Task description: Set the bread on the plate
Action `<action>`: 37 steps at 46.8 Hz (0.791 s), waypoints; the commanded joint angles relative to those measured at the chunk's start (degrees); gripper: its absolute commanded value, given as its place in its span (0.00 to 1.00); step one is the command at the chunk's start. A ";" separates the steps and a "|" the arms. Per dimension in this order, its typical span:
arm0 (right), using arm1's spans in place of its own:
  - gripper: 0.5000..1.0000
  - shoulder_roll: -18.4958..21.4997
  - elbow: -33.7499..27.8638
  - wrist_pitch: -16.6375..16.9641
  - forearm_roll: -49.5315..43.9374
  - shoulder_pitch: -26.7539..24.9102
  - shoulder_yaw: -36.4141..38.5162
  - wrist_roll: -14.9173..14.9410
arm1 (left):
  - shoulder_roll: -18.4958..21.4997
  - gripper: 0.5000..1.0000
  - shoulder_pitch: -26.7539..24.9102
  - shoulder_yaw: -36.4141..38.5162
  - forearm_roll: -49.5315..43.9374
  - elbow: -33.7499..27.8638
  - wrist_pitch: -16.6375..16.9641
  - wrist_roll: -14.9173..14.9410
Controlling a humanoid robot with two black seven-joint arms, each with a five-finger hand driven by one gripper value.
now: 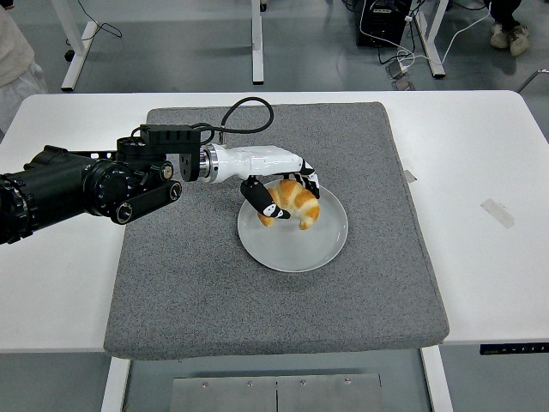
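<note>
Bread [294,204]: a golden-brown croissant lying over the upper left part of the plate [322,249], a round, pale grey dish. The left hand [279,194] is clamped on the bread, with the dark thumb [261,200] pressed against its near left side and the fingers [307,180] curled over its far side. Whether the bread's underside touches the plate surface cannot be told from this view. The plate rests near the centre of a grey felt mat [197,283], which covers the middle of the white counter [480,257]. The left arm [77,184] enters from the left edge; its black forearm lies over the mat's left border, and a white wrist section [249,159] leads to the hand. A black cable [244,112] loops above the wrist. A small strip of tape [498,212] lies on the counter well to the right of the mat. Beyond the counter's far edge, table legs [257,39] and a dark box [384,21] stand on the floor.
</note>
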 commanded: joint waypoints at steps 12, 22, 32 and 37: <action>1.00 0.00 0.00 0.00 -0.03 0.00 0.00 0.00 | 0.52 0.00 1.02 0.60 0.00 0.00 0.16 -0.46; 1.00 0.00 0.00 0.00 -0.03 0.00 0.00 0.00 | 0.26 0.00 1.63 0.77 0.00 0.00 0.16 -0.46; 1.00 0.00 0.00 0.00 -0.03 0.00 0.00 0.00 | 0.00 0.00 1.72 0.86 0.00 1.05 0.34 -0.37; 1.00 0.00 0.00 0.00 -0.03 0.00 0.00 0.00 | -0.79 0.00 1.81 0.86 0.00 1.49 0.43 -0.37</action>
